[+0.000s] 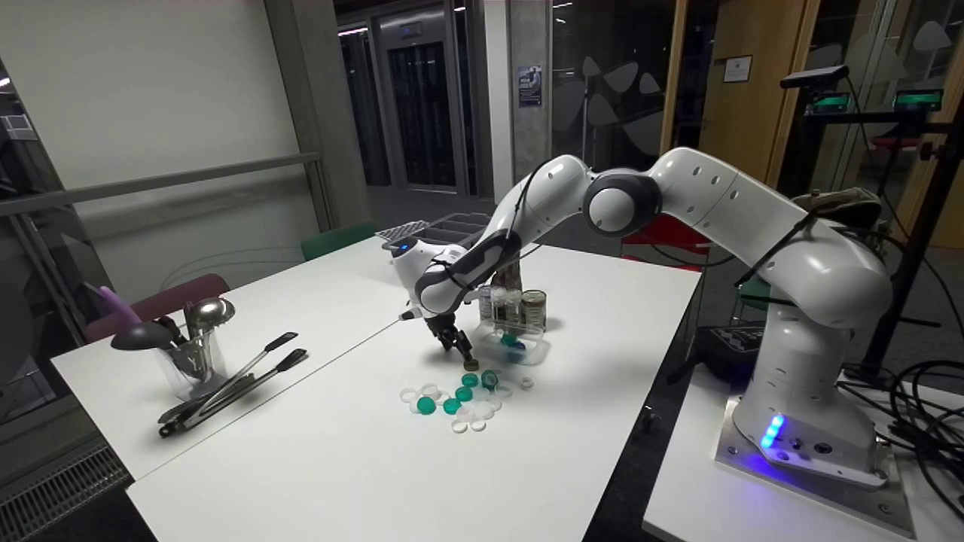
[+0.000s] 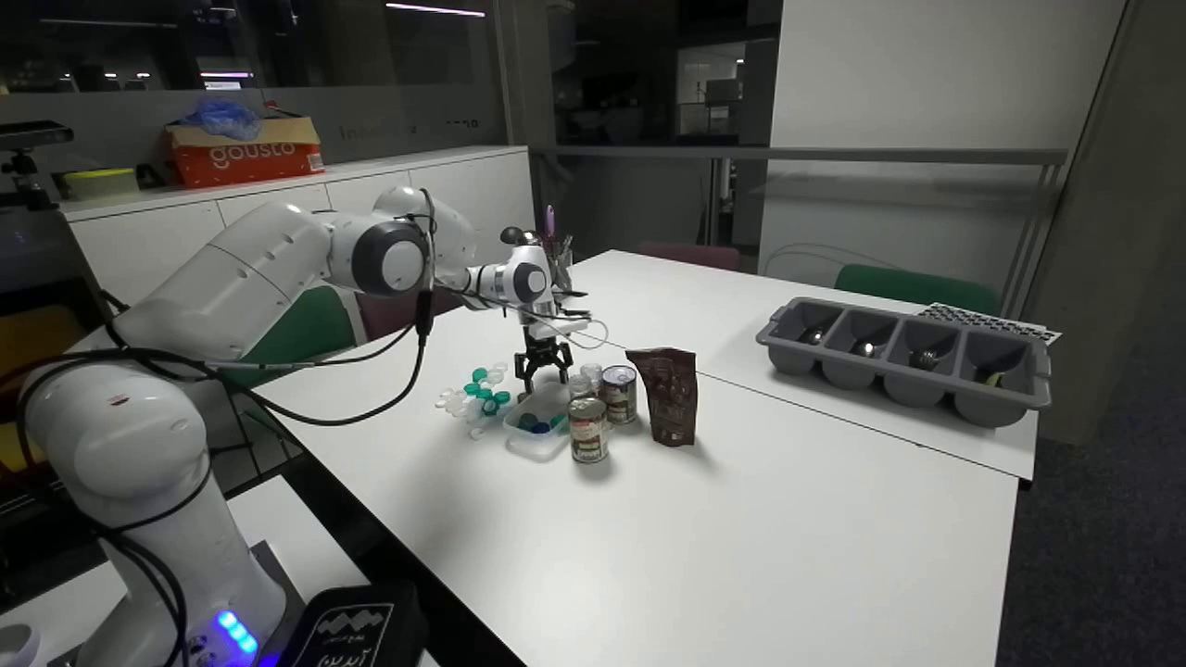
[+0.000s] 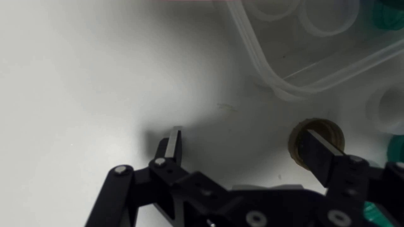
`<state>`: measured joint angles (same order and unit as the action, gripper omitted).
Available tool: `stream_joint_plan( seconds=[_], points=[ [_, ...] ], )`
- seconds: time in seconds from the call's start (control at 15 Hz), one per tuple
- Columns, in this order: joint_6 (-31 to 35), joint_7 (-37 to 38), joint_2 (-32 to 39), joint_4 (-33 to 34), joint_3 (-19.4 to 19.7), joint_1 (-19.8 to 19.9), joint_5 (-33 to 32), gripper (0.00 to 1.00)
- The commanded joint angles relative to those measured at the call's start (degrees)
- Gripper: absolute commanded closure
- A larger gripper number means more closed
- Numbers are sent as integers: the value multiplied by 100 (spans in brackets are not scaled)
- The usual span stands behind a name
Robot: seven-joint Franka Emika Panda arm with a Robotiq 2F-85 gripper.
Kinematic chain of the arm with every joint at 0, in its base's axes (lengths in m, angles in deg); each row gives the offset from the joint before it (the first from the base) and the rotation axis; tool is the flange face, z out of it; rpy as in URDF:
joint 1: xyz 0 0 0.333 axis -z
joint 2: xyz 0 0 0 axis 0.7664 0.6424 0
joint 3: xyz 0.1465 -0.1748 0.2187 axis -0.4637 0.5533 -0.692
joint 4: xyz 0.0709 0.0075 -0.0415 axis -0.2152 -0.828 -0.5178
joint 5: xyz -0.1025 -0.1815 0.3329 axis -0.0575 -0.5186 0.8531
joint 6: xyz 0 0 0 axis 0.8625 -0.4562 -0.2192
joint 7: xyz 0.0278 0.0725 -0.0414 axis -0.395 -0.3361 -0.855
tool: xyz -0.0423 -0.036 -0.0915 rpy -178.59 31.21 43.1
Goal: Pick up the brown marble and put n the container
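From the left in an exterior view, a red box [image 2: 246, 165] bears the word "gousto", a black case [image 2: 357, 628] carries white script I cannot read, and green and white caps [image 2: 490, 406] lie loose on the table [image 2: 788, 537] beside the clear container [image 2: 536, 450]. Behind it the gripper [image 2: 546, 382] points down, fingers spread apart, one tip over the brown cap [image 1: 471, 366], which sits just outside a corner of the container; whether tip and cap touch I cannot tell. Further right come two tins [image 2: 588, 432] with labels too small to read, a dark brown pouch [image 2: 671, 398] and a grey four-compartment tray [image 2: 885, 371].
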<state>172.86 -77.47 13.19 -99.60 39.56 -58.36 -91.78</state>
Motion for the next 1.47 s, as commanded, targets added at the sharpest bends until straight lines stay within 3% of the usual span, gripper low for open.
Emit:
stream_joint_plan(
  seconds=[0.0,1.4],
  points=[
    [-15,137,-145,-111,-10,-86,92,0],
    [62,549,-141,-204,-61,34,244,0]
  ],
)
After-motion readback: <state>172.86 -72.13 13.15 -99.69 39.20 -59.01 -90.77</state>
